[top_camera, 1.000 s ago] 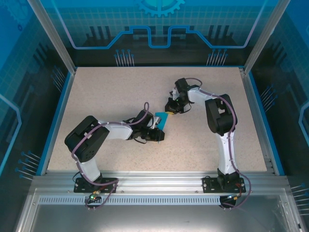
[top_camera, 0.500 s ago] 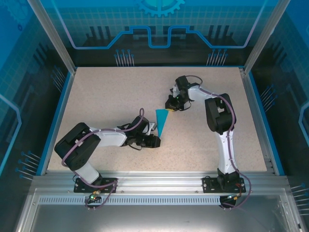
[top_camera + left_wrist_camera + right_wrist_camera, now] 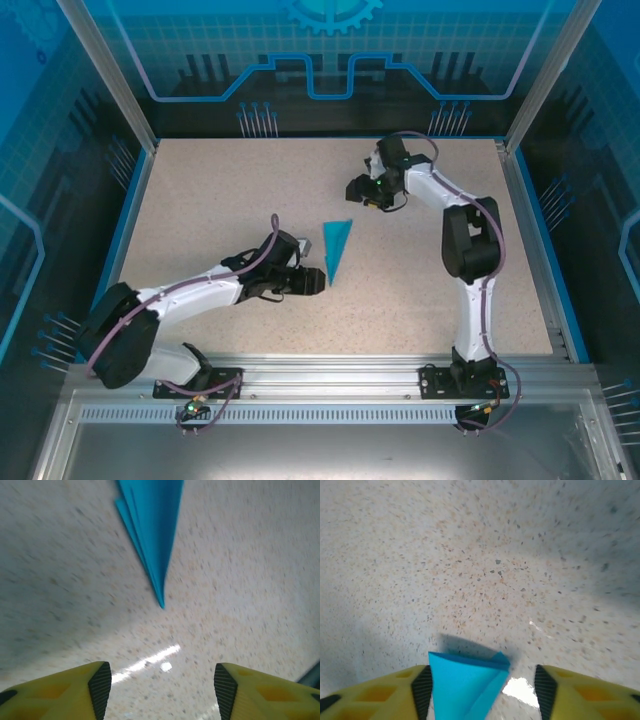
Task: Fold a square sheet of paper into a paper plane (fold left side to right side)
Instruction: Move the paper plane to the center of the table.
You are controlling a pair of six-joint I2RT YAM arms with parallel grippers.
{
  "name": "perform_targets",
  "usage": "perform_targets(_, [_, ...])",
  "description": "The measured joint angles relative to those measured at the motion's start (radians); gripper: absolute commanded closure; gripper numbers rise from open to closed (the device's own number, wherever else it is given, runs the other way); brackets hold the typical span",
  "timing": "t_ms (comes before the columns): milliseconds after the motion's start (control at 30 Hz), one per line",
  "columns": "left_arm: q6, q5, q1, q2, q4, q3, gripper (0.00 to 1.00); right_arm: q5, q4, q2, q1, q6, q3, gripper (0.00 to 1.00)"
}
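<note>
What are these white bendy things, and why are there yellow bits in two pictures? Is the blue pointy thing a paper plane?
The white bendy things are two robot arms, bolted at the near edge of a speckled table. One picture looks down from above. The other two come from small cameras on each arm's wrist, so the yellow bits are that arm's own claw fingers. Yes, the blue thing is a paper plane, a slim dart lying flat on the table. The left claw is near its pointed tip, the right claw near its wide end. Both claws are open, holding nothing.
</note>
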Motion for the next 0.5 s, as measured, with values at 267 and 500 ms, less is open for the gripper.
perform_targets(267, [-0.056,-0.401,0.0,-0.182,-0.118,0.013,0.03,0.143,-0.028,-0.287,0.003,0.0,-0.177,0.13])
perform_targets(500, [-0.099,-0.592,0.0,-0.242,-0.196,0.013,0.02,0.215,-0.051,-0.372,0.106,0.03,-0.313,0.06])
